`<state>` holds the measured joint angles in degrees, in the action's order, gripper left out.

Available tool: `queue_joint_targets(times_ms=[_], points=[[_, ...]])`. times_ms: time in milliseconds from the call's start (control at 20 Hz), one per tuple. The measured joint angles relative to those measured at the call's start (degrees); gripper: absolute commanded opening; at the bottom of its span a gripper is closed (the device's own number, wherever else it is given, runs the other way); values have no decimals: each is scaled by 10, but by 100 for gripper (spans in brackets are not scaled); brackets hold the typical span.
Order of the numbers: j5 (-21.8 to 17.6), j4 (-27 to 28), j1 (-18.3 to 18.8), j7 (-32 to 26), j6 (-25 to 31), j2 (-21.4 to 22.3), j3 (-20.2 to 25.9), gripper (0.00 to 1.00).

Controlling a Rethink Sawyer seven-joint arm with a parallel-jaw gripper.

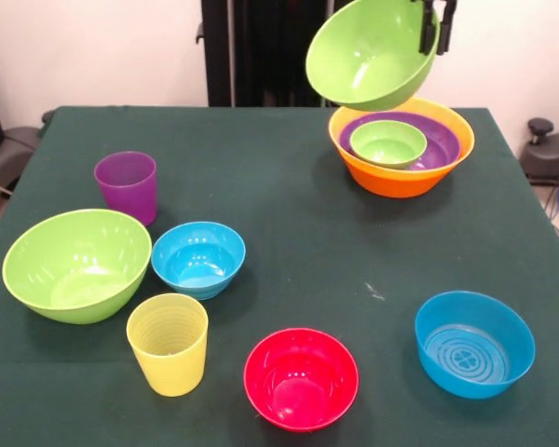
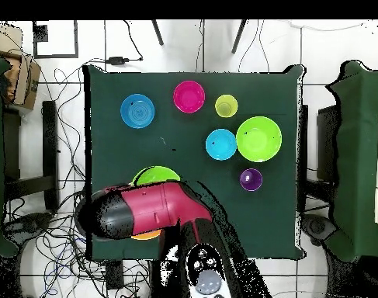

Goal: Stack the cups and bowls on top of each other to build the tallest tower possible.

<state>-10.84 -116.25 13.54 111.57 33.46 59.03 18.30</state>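
Note:
My gripper (image 1: 437, 33) is shut on the rim of a large lime green bowl (image 1: 368, 56), which hangs tilted in the air at the table's far right. Just below it stands the tower: an orange bowl (image 1: 401, 177) holding a shallow purple bowl (image 1: 444, 140) and a small lime green bowl (image 1: 388, 142). Loose on the table are a purple cup (image 1: 127, 186), a yellow ribbed cup (image 1: 168, 343), another large lime green bowl (image 1: 77, 264), a small blue bowl (image 1: 198, 259), a pink-red bowl (image 1: 301, 378) and a bigger blue bowl (image 1: 474, 344). From overhead, the held bowl (image 2: 157, 177) peeks out from under the arm.
The red and black arm (image 2: 145, 209) covers the tower in the overhead view. The dark green table (image 1: 289, 186) has its edges close to the pink-red bowl and the yellow cup. Other tables stand at both sides of the table.

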Motion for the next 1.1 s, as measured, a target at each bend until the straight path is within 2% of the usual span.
queue_joint_targets(times_ms=[450,500,1100], points=[[21,-42,-37,32,-27,20,-20,0],[25,-56,-42,39,-31,31,-27,100],[39,-70,-48,40,-46,43,-44,100]])
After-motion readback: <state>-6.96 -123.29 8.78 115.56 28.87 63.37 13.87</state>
